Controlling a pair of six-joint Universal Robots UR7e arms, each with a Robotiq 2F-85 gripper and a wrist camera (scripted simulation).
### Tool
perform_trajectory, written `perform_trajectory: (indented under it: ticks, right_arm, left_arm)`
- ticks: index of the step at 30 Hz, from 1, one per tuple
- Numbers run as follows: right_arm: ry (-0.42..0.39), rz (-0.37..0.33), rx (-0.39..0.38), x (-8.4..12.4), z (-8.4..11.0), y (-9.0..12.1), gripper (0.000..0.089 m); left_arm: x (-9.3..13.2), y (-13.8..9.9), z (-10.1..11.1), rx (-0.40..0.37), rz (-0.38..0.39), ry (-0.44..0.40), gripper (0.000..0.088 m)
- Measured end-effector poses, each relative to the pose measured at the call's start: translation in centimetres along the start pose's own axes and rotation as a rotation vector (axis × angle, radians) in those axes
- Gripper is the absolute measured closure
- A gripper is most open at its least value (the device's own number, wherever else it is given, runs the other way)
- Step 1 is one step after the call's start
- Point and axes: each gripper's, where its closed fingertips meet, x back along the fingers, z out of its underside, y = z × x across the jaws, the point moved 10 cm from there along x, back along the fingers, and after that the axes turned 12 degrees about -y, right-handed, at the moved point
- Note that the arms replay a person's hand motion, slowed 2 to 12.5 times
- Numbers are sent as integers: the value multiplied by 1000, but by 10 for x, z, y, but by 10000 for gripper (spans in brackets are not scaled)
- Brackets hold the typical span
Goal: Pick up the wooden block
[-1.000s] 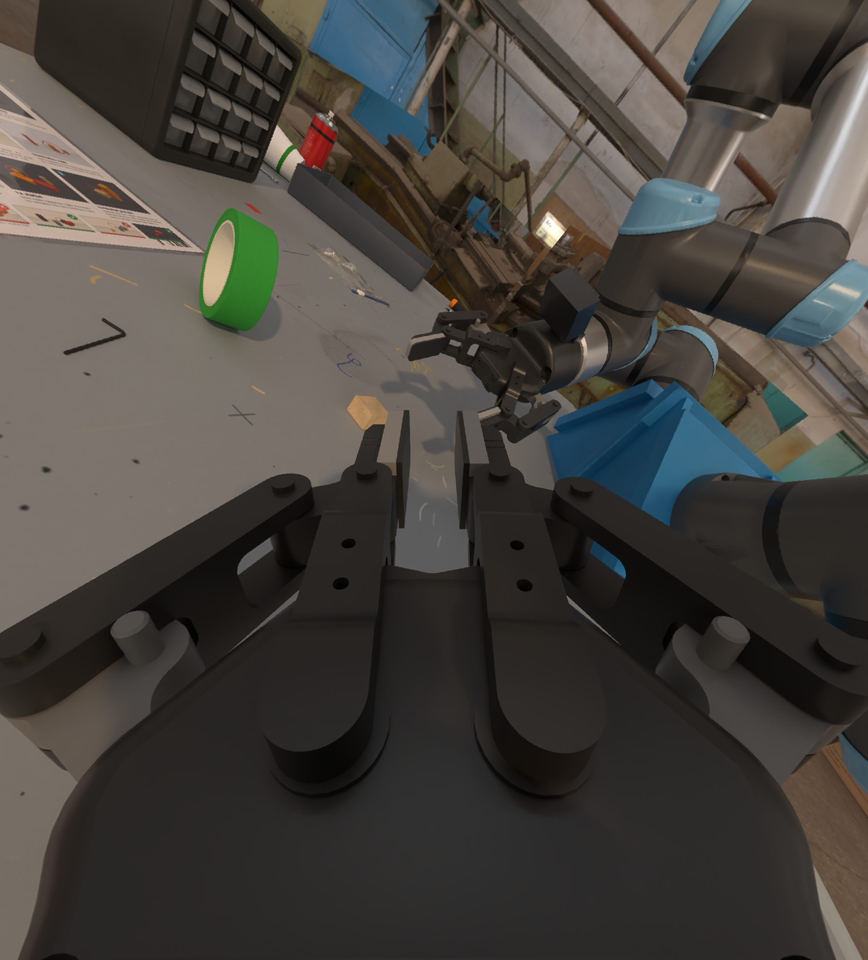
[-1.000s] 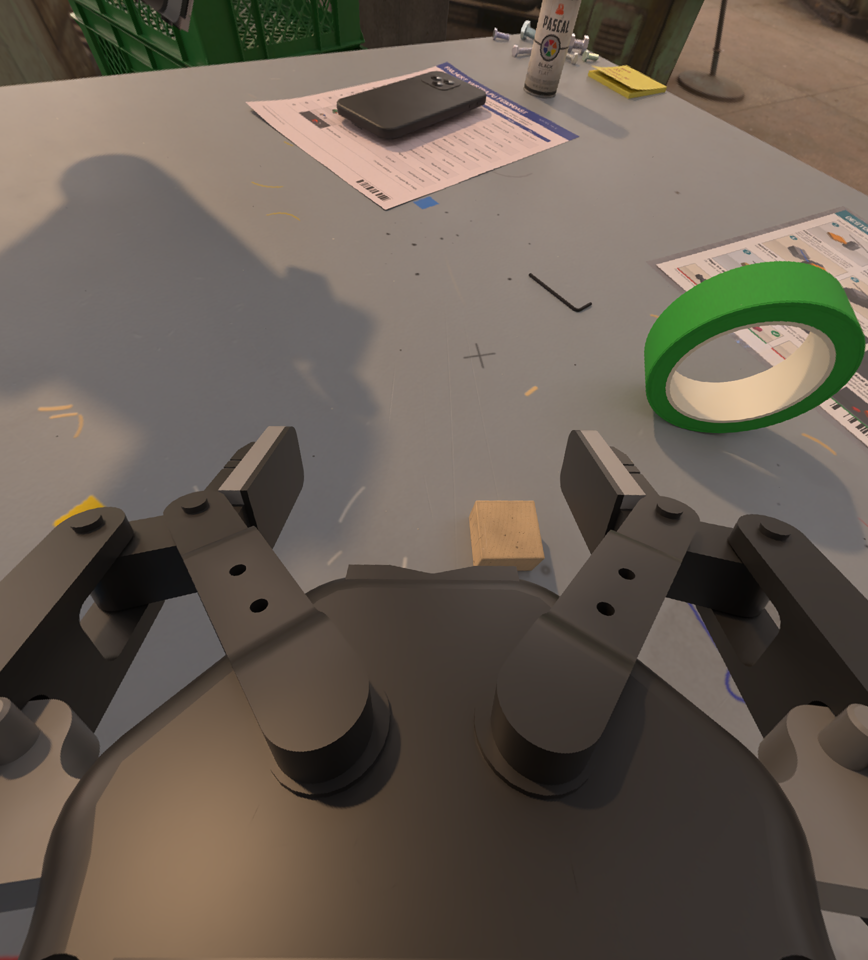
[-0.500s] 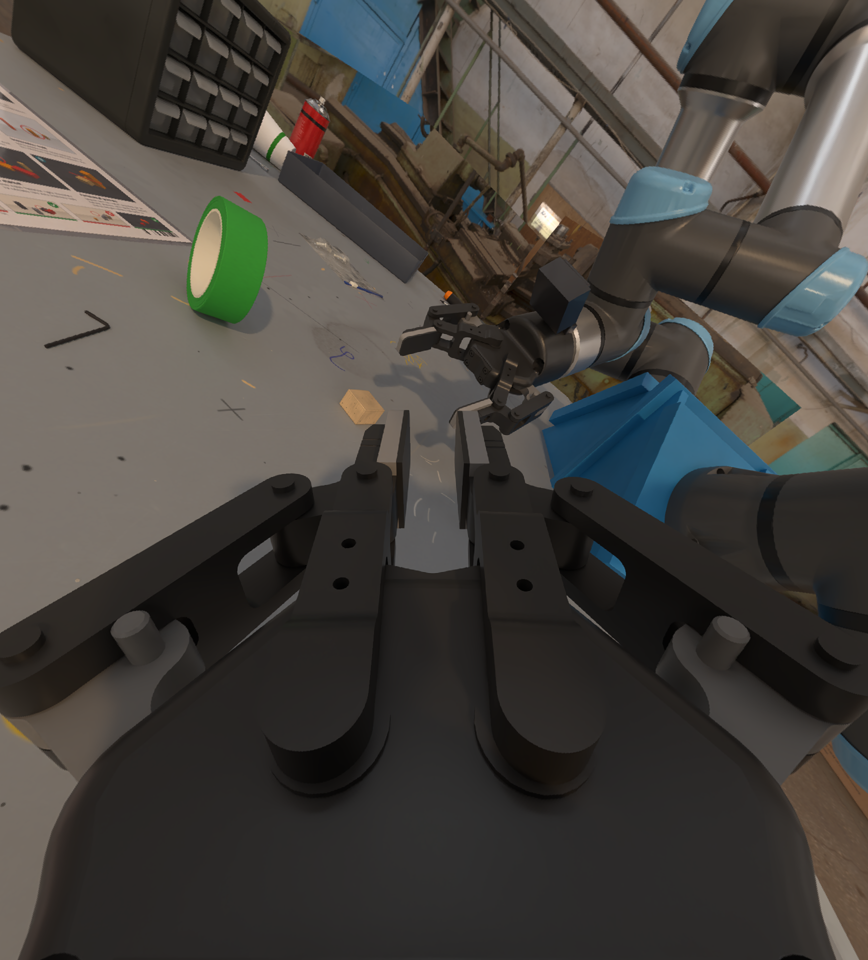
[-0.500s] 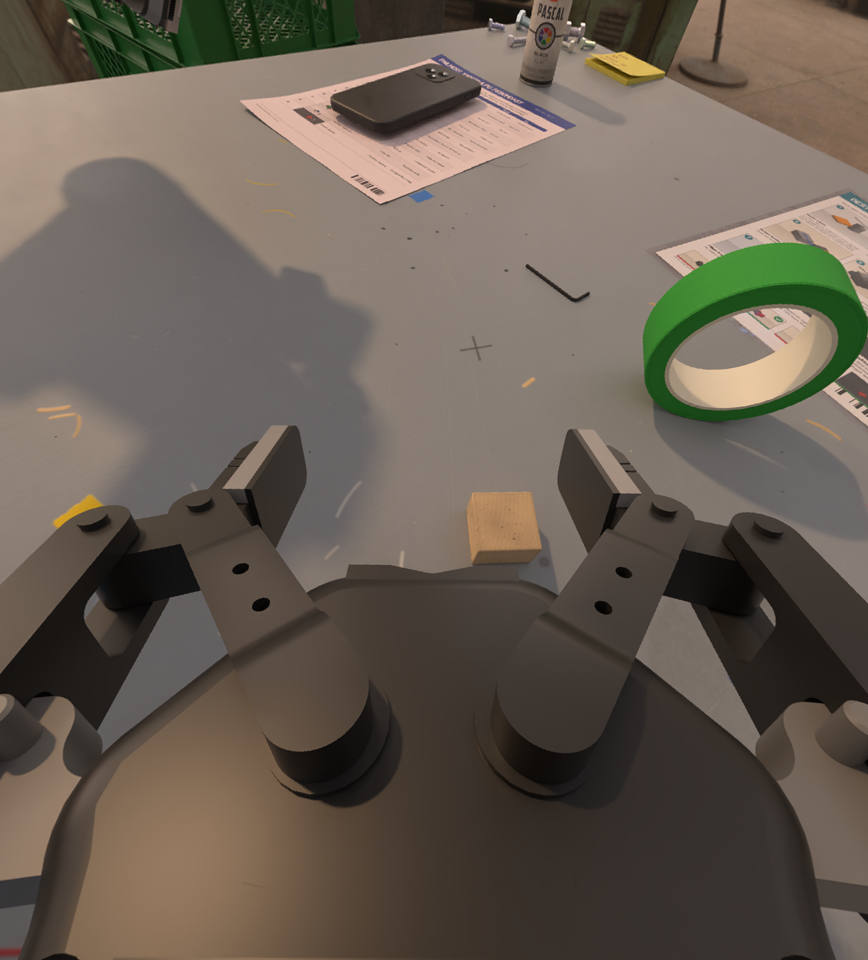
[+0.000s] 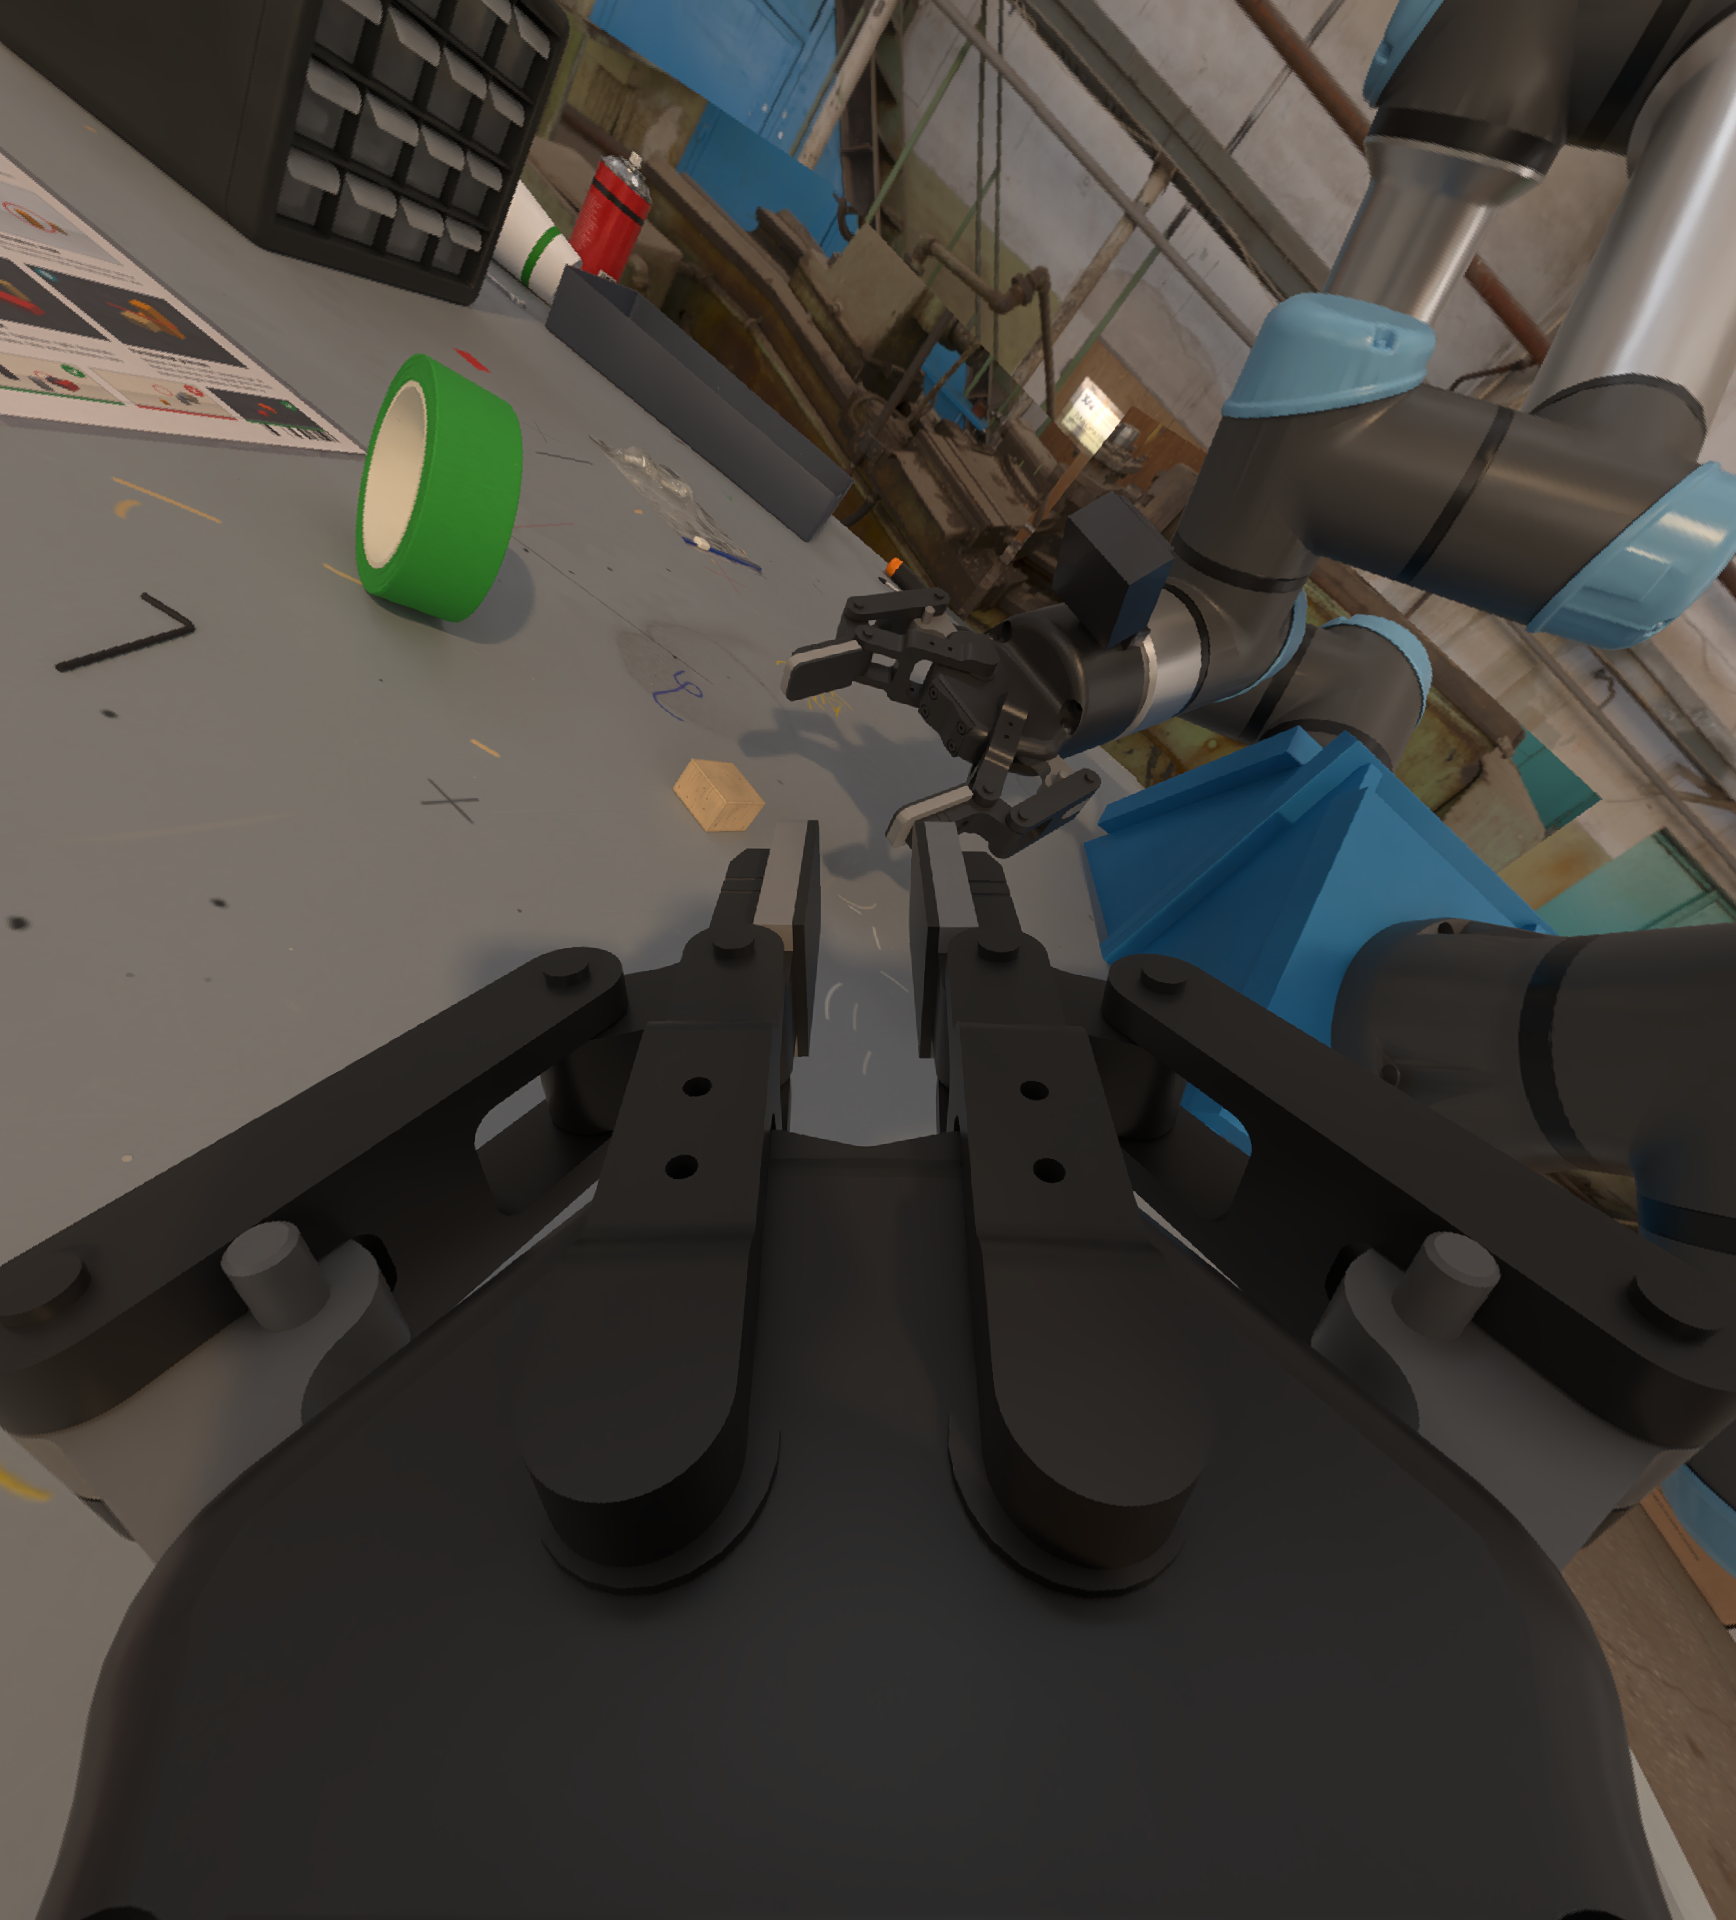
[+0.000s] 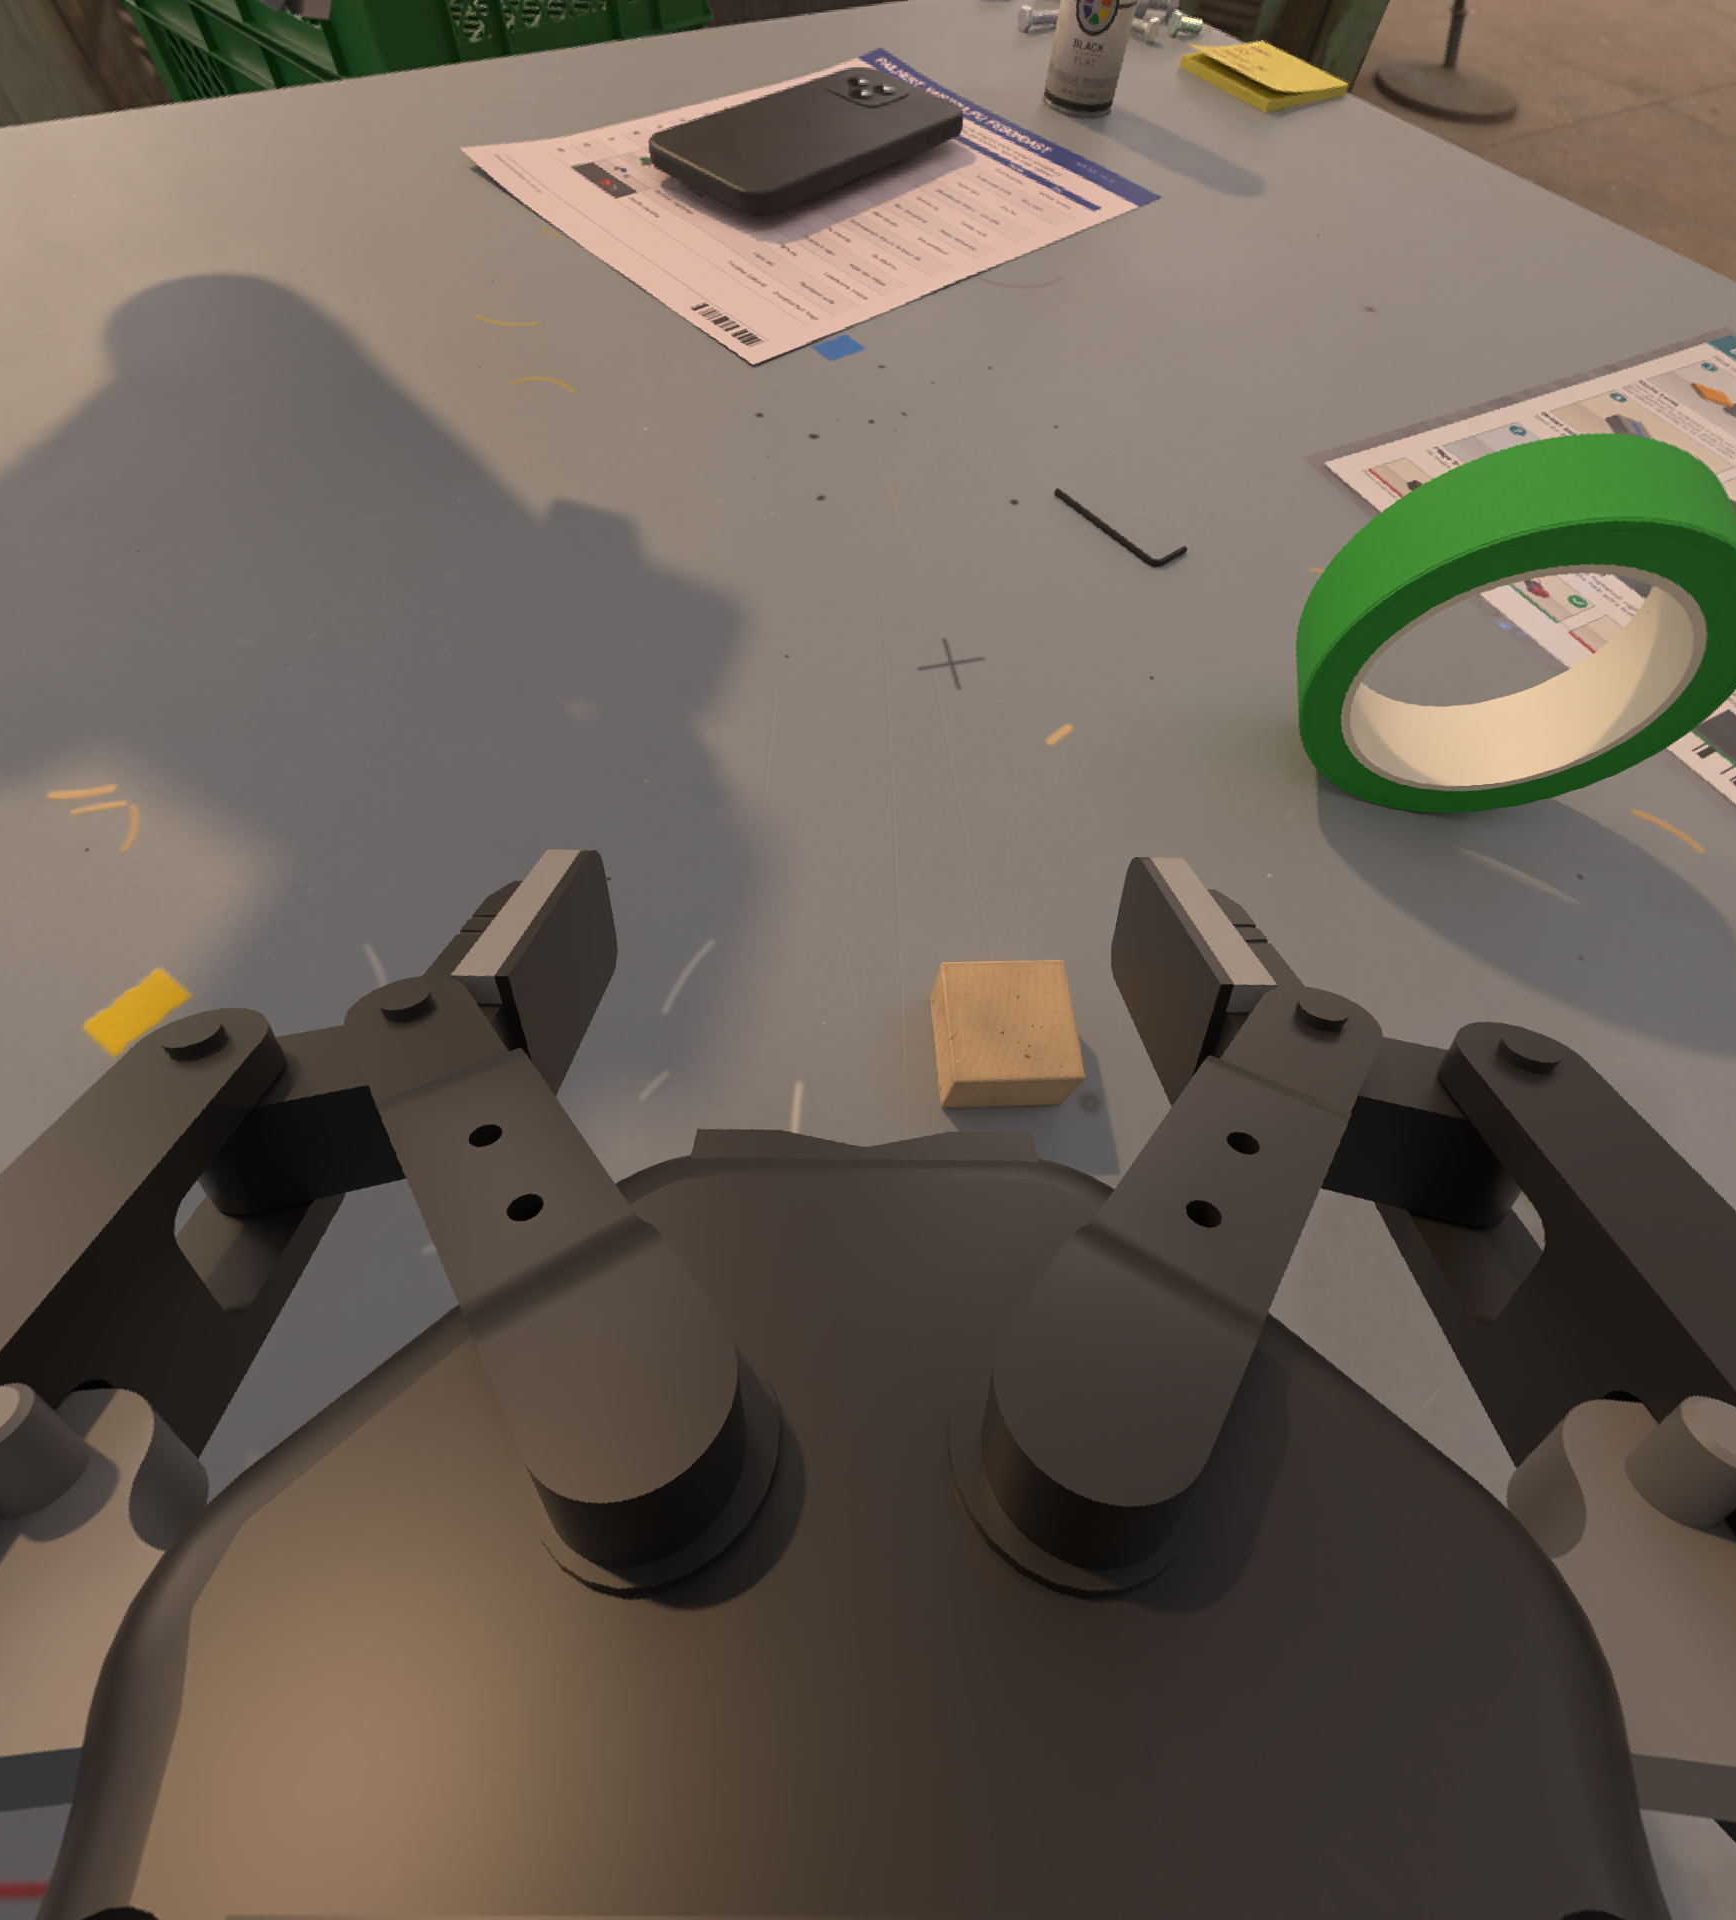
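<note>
The wooden block is a small pale cube lying on the grey table. My right gripper is open and empty, hovering just over the table. The block lies ahead of its fingertips, not yet between them. In the left wrist view the block sits just ahead and left of my left gripper, whose fingers stand nearly together with a narrow gap and hold nothing. The right gripper shows there too, tilted down beside the block.
A green tape roll stands on edge to the right, beside a printed sheet. A black hex key lies farther out. A phone rests on a paper at the back. A black drawer organiser and a blue box flank the table.
The right gripper has shifted only slightly, and the block now sits a little nearer its open fingertips. The left gripper has drifted slightly; its fingers are unchanged.
</note>
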Motion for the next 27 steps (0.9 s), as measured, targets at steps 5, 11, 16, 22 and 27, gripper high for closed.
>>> perform_trajectory:
  ticks: [5, 11, 16, 22, 27]
  right_arm:
    - [-1, 2, 3, 1, -1, 0, 68]
    - [-2, -3, -10, 1, 0, 0, 71]
    - [11, -1, -11, 0, 1, -1, 71]
    - [11, 2, -3, 1, 0, 0, 71]
    - [-3, 6, -12, 1, 0, -1, 77]
  left_arm:
    - [0, -1, 0, -3, 1, 2, 724]
    - [0, 0, 0, 0, 0, 0, 723]
    - [-1, 1, 2, 8, 1, 9, 723]
    - [-1, -1, 1, -4, 2, 14, 723]
    - [-1, -2, 0, -12, 0, 3, 724]
